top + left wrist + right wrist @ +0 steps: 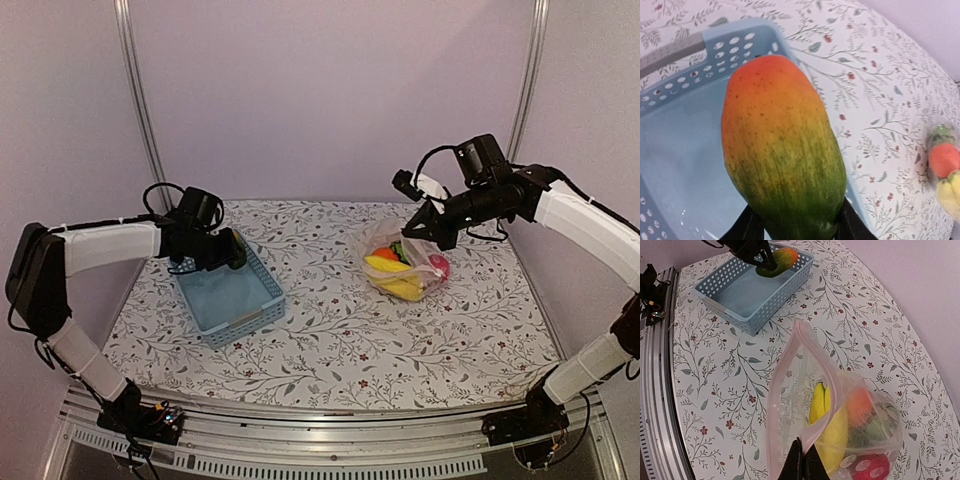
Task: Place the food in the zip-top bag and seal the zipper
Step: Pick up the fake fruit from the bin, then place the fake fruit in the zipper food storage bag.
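Mango (pixel 782 150), clamped in the left gripper (pixel 797 226) above the blue basket (pixel 730 315), points its long axis out from the fingers. Well to its right, the right gripper (pixel 803 460) pinches the zipper (pixel 815 357), holding the mouth of the zip-top bag (pixel 790 410) open toward it.

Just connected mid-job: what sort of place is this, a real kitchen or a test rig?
Likely a robot test rig, not a kitchen: aluminium frame posts against plain walls, a metal mounting rail at the near edge, toy food in a zip-top bag.
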Tool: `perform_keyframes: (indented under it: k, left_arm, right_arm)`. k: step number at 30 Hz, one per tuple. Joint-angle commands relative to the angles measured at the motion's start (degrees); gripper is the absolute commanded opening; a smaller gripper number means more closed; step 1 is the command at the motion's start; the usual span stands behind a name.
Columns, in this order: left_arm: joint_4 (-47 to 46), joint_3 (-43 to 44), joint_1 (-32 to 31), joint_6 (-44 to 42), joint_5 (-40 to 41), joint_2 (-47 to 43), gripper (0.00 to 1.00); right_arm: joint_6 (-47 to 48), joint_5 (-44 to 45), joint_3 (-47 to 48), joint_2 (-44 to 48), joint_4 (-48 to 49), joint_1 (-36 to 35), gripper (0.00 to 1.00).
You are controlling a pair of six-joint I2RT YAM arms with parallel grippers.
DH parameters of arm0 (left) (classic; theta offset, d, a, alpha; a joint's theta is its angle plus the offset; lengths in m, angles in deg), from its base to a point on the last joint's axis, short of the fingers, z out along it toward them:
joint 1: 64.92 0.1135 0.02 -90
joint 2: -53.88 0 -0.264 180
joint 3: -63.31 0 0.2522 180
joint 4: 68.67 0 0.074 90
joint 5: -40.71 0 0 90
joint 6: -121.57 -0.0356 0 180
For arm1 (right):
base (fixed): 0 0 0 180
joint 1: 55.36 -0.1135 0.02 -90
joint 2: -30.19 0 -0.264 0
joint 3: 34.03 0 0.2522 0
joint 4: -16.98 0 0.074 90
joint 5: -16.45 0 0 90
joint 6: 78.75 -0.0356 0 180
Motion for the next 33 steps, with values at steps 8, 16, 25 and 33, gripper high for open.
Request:
perform_keyframes:
  k: [8,16,25,33]
  left_arm:
    - [-5.91,4.26,-21.42,-8.91,-15.98,-17.86,0.18]
    - [-8.18,14.86,-31.33,-7.42,-30.02,-7.01,0.17]
    - [-10.35,19.08,-33.04,0.66,-36.13,4.31,0.15]
    - [-15.71,23.03,-29.35,16.76,-29.42,13.96,0.23]
  right_arm:
    - [-0.21,-1.41,-2.13,1.52,-0.01,-0.64,0.0]
    - [-2.18,0.07,-1.03,1.51,-0.53,-0.64,0.0]
    - [-3.56,0.26,0.37,2.6,-1.66,-0.64,0.0]
    - [-2.48,-3.58,-1.02,5.0,-3.24,-0.7,0.0]
